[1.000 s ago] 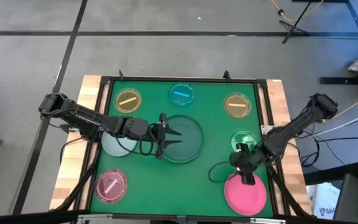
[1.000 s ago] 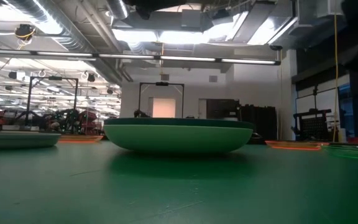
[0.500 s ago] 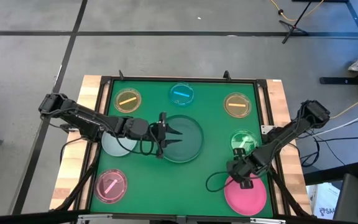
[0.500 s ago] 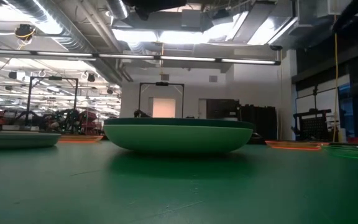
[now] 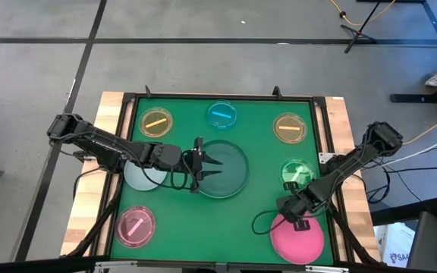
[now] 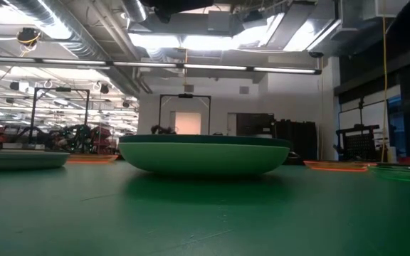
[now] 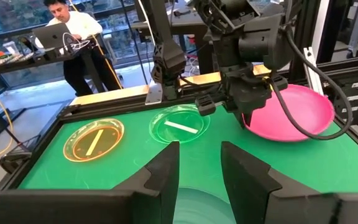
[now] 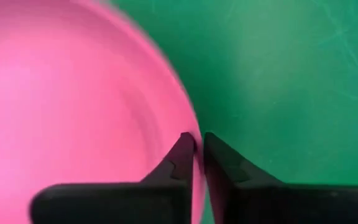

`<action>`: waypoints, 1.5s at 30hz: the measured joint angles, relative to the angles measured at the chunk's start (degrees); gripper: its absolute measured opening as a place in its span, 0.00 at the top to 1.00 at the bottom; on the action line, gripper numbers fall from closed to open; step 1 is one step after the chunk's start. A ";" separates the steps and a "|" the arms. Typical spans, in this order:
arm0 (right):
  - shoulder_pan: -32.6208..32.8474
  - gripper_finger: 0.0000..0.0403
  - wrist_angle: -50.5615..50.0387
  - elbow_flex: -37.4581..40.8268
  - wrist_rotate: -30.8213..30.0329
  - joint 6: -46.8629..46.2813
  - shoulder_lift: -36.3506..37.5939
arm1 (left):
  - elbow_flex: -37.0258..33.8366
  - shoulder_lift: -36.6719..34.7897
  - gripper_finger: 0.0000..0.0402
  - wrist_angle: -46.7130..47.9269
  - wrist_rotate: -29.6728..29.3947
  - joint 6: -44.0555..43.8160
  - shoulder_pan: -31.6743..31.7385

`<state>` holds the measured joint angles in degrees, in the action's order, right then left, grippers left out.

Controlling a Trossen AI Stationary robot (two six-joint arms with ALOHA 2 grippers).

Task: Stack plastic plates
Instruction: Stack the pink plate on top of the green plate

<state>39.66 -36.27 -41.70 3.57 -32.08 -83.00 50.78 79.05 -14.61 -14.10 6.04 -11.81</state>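
The large pink plate (image 5: 300, 239) lies near the table's front right. My right gripper (image 5: 295, 217) is shut on its rim. In the middle, the dark teal plate (image 5: 226, 171) sits on the mat. My left gripper (image 5: 212, 162) hovers open above the teal plate's left part, with nothing between its fingers (image 7: 166, 171). Small translucent plates rest flat on the mat: orange (image 5: 156, 121), blue (image 5: 221, 114), brown (image 5: 289, 127), green (image 5: 297, 171) and pink (image 5: 135, 225), with a larger opaque grey one. My right gripper pinches the pink plate's rim (image 8: 185, 121) on the side toward the table's middle. One finger stands inside the plate and one outside. The fingers (image 8: 179, 158) come from above, pointing down. The plate's underside rests on the mat.
A raised black frame (image 5: 218, 97) runs around the green mat, with wooden table edges (image 5: 112, 114) outside it. A cable on the right arm loops in the air beside the right gripper (image 5: 260, 216). Beyond the table a person sits at a laptop (image 7: 73, 25).
My right gripper has gone toward the table's near edge and down, from beside the small green plate to the pink plate's rim. The left arm has kept still.
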 joint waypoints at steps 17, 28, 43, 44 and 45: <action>-12.50 0.99 -1.83 -6.21 -2.60 6.61 4.59 | 0.04 0.00 0.72 0.63 -0.01 0.00 0.02; -22.83 1.00 -2.66 -12.30 -4.03 13.07 6.05 | 0.04 -1.11 0.72 2.60 -1.23 0.42 -1.72; -38.85 1.00 8.07 -17.70 -2.55 22.48 6.03 | 0.09 -7.87 0.72 11.78 -8.09 0.51 -8.10; -40.23 1.00 9.52 -17.70 -2.51 23.02 5.81 | 0.09 -7.87 0.72 12.14 -8.38 0.50 -8.27; -41.60 1.00 11.33 -17.72 -2.51 23.25 5.26 | 0.09 -7.87 0.72 12.48 -8.73 0.50 -8.46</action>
<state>-1.94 -24.94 -59.42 1.06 -8.83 -77.74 50.87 71.18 -2.13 -22.83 6.55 -20.27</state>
